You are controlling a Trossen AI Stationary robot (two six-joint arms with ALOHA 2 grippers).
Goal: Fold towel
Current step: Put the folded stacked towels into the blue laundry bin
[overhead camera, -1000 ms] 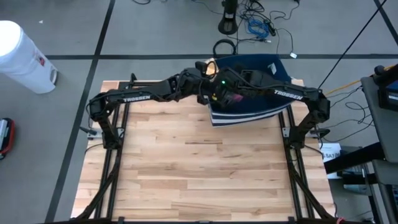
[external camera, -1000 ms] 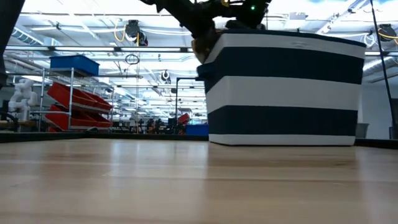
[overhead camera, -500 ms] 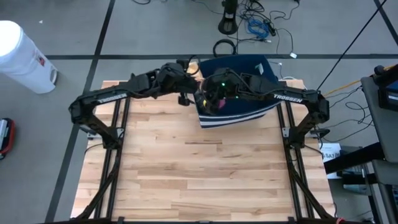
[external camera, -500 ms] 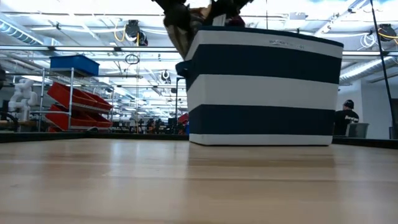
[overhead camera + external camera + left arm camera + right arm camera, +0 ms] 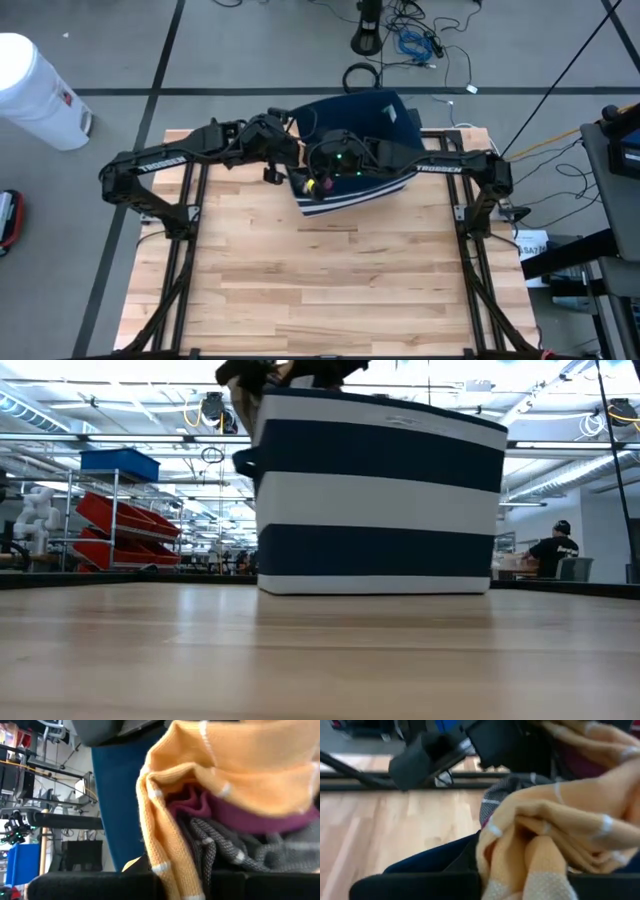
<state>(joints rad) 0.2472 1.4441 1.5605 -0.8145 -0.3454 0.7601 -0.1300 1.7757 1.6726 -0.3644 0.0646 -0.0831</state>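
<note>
Here both sets of fingers are closed on bunched cloth. In the left wrist view the left gripper (image 5: pixel 180 885) pinches a fold of the towel (image 5: pixel 220 780), orange with thin pale stripes on this face, with purple and grey bands behind. The right wrist view shows the right gripper (image 5: pixel 520 887) clamped on a similar orange bunch. From above, the two grippers sit close together at the striped bin's left end, over the far middle of the table (image 5: pixel 330 290).

The bin stands below them with broad navy and white stripes; in the low view its bottom edge looks to be just meeting the table.

This looks like handling of the towel at the bin, with the held cloth up at its rim. The next move probably keeps working the cloth at the bin.

"TROSSEN" reads in white on both arms.
</note>
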